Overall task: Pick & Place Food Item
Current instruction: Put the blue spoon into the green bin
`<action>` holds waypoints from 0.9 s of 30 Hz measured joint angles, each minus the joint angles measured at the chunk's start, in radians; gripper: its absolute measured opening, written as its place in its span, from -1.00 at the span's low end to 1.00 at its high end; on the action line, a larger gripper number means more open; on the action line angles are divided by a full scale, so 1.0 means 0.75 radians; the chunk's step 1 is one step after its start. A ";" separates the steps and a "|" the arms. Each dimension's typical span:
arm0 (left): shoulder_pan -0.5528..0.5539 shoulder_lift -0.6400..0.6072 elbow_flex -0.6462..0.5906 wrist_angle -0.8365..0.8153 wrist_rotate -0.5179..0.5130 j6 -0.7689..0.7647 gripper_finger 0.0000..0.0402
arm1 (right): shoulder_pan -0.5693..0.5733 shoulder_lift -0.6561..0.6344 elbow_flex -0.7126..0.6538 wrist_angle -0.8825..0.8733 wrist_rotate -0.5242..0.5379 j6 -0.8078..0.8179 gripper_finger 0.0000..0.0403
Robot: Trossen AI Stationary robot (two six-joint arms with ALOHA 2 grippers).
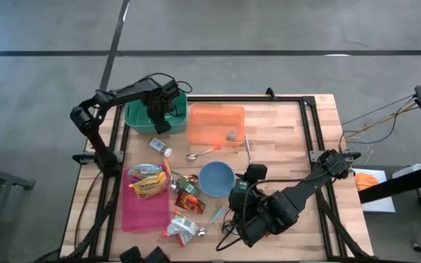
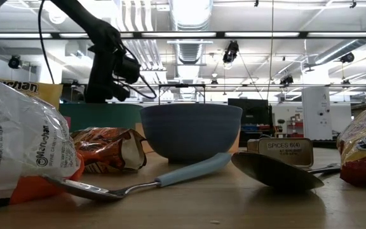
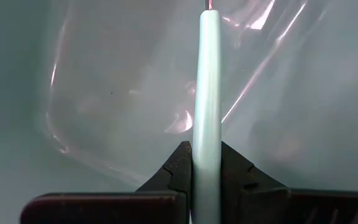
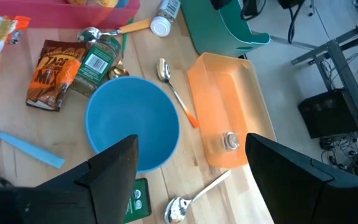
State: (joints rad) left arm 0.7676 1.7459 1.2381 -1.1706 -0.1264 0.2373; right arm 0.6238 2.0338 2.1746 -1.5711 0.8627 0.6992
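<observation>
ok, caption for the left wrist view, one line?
Left hand shut on a pale blue utensil handle above the green bin.

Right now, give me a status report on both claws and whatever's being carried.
Left claw shut on pale handle, over green bin. Right claw open, empty, above blue bowl. Nothing in the way.

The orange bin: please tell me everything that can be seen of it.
The orange bin is a rectangular tray of translucent orange plastic with low walls and rounded corners. It sits flat and upright on the wooden table, at the far side, right beside the green bin. Inside lies one small grey object, too small to identify. A spoon with an orange handle lies close to its near edge. No gripper touches it.
</observation>
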 joint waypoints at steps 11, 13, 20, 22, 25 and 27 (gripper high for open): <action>0.001 0.054 0.000 0.000 0.056 0.024 -0.84 | 0.015 0.000 -0.001 0.000 0.001 0.001 0.45; 0.001 0.054 0.000 -0.001 0.065 0.022 -0.81 | 0.015 0.000 -0.001 0.000 0.000 0.001 0.45; 0.001 0.055 0.000 -0.010 0.073 0.026 -0.77 | 0.015 0.000 -0.001 0.000 0.000 0.073 0.45; 0.001 0.055 0.000 -0.011 0.073 0.026 -0.79 | 0.015 0.000 -0.007 0.000 0.001 0.119 0.45; 0.001 0.055 0.000 -0.011 0.074 0.006 -0.80 | 0.015 0.000 -0.030 0.000 0.001 0.197 0.45; 0.000 0.056 0.000 -0.011 0.074 -0.047 -0.80 | 0.015 0.000 -0.057 0.000 0.004 0.254 0.45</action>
State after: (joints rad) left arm 0.7676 1.7878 1.2381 -1.1790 -0.0708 0.2020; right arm 0.6350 2.0338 2.1316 -1.5707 0.8659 0.8899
